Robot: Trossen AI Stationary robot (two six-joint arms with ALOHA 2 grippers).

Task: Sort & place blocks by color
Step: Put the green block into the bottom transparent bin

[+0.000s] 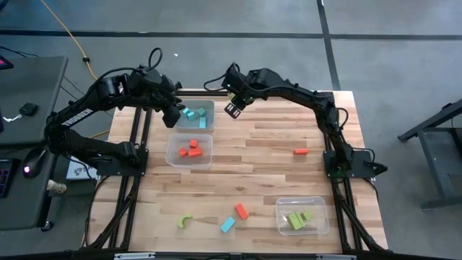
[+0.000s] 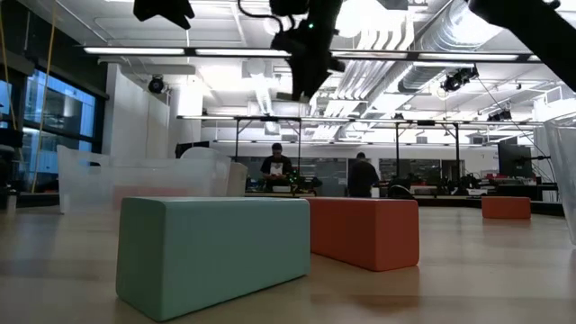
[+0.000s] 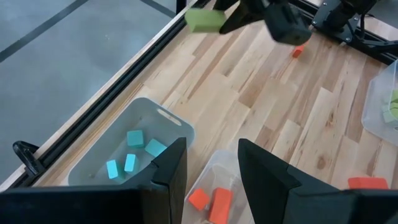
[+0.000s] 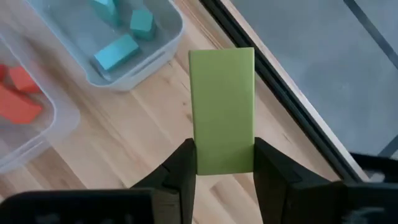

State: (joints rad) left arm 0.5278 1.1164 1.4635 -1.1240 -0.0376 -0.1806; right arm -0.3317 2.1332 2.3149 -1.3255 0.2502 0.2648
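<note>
My right gripper (image 1: 232,108) hangs above the table's far edge, just right of the cyan bin, and is shut on a yellow-green rectangular block (image 4: 222,93). This block also shows in the left wrist view as the green block (image 3: 204,20). My left gripper (image 1: 175,115) is open and hovers over the near left corner of the cyan bin (image 1: 196,115); its fingers (image 3: 171,163) are empty. Loose on the table lie a red block (image 1: 300,152), a red-orange block (image 1: 241,211), a cyan block (image 1: 227,224) and a green arch (image 1: 185,221). My right gripper pinches the green block between its two fingers at one short end (image 4: 224,163). The rest of the block sticks out past the fingertips, along the fingers. The block is lifted clear of the table, over the wood beside the cyan bin.
Three clear bins sit on the table: one with cyan blocks at the far edge, one with red blocks (image 1: 190,150) nearer, one with green blocks (image 1: 302,217) at the near right. The low view shows the cyan block (image 2: 211,252) and the red-orange block (image 2: 364,232) close by.
</note>
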